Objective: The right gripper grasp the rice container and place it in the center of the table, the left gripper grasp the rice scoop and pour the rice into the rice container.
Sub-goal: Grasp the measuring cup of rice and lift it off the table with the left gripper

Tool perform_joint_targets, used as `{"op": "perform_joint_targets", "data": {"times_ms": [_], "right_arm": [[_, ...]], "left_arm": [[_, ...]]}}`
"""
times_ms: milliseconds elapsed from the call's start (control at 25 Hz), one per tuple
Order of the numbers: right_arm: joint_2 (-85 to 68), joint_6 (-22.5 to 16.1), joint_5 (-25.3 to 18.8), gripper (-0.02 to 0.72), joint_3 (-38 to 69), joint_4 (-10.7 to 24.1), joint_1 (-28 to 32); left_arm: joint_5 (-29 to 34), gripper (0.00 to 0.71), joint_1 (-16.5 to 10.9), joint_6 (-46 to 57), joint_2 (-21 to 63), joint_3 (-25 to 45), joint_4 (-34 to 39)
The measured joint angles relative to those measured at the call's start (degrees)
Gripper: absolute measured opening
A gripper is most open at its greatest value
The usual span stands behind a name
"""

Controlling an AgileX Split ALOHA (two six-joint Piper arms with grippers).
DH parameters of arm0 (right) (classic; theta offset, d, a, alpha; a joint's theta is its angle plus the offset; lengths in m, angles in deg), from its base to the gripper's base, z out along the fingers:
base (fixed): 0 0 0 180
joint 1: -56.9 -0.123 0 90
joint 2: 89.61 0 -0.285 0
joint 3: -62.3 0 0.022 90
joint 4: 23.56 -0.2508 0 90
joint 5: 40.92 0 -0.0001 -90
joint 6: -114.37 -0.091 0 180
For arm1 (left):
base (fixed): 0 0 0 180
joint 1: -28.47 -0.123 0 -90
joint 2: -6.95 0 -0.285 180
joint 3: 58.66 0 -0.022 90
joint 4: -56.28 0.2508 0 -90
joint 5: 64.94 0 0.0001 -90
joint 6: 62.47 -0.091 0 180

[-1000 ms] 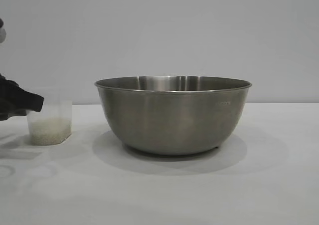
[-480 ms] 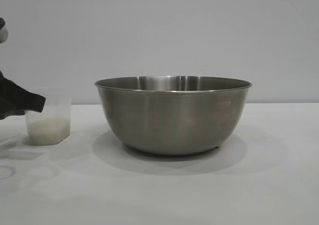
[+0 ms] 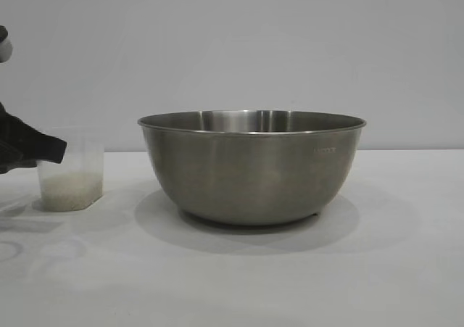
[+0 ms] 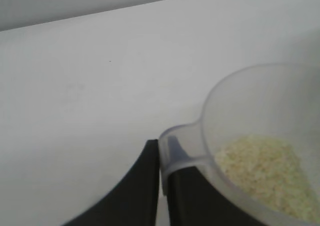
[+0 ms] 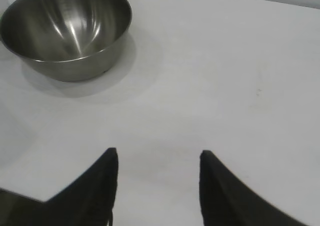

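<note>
The rice container, a large steel bowl, stands upright in the middle of the white table; it also shows empty in the right wrist view. The rice scoop, a clear plastic cup, stands at the far left with a layer of rice in its bottom. My left gripper is shut on the scoop's small handle; rice shows inside the cup. My right gripper is open and empty above bare table, well away from the bowl, outside the exterior view.
A plain grey wall stands behind the table. The bowl's shadow falls on the table around its base.
The scoop has shifted very slightly at the left edge with the left gripper on its handle. The bowl has not moved.
</note>
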Motion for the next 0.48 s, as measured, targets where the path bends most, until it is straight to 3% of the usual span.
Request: {"op": "perform_joint_targets", "data": {"times_ms": [480], "right_arm": [[0.0, 0.0, 0.0, 0.351, 0.0, 0.0, 0.0]], "left_arm": [[0.68, 0.0, 0.0, -10.56, 5.3, -0.11, 4.5]]}}
